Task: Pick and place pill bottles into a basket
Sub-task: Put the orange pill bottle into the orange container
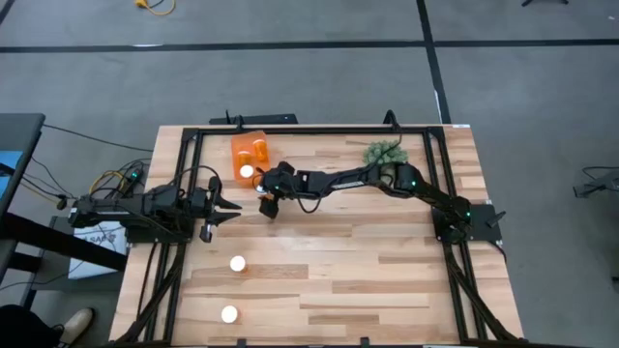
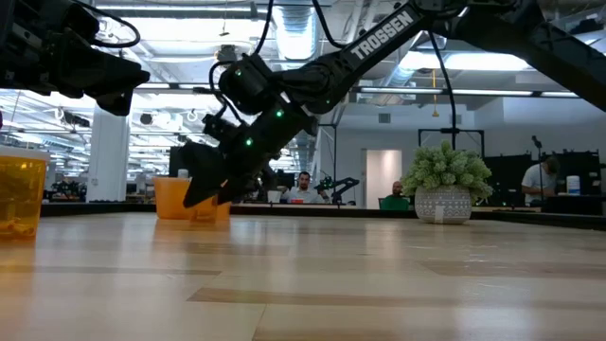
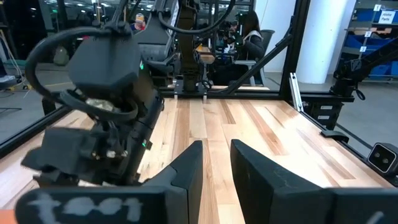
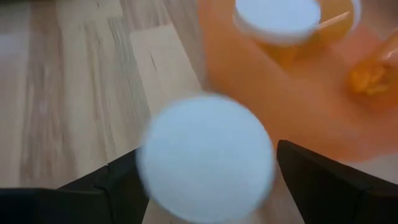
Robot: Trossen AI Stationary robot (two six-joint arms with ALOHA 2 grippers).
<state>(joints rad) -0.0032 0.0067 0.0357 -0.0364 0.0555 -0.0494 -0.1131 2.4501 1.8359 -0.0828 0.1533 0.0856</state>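
Note:
The orange basket [image 1: 253, 147] stands at the table's far side, left of the middle, with a white-capped pill bottle [image 4: 277, 15] and another lying bottle [image 4: 373, 74] in it. My right gripper [image 1: 268, 198] is just near of the basket, shut on a pill bottle [image 4: 208, 155] whose white cap faces the wrist camera. My left gripper [image 1: 230, 206] is open and empty at the table's left, pointing toward the right gripper. Two more bottles [image 1: 237, 263] [image 1: 229, 313] stand upright on the near left of the table. My right gripper has the pill bottle between its two fingers [image 4: 118, 183], one on each side, below the white cap [image 4: 208, 130]. The cap hides the place of contact. The fingers slant down from above. The bottle stands upright in the hold, beside the basket's near wall [image 4: 249, 93].
A green spiky plant in a pot [image 1: 384, 153] stands at the far right, beside the right arm. A black frame [image 1: 290, 129] runs round the table. One bottle [image 2: 19, 194] shows large at the low view's left edge. Bare wood lies across the middle and right.

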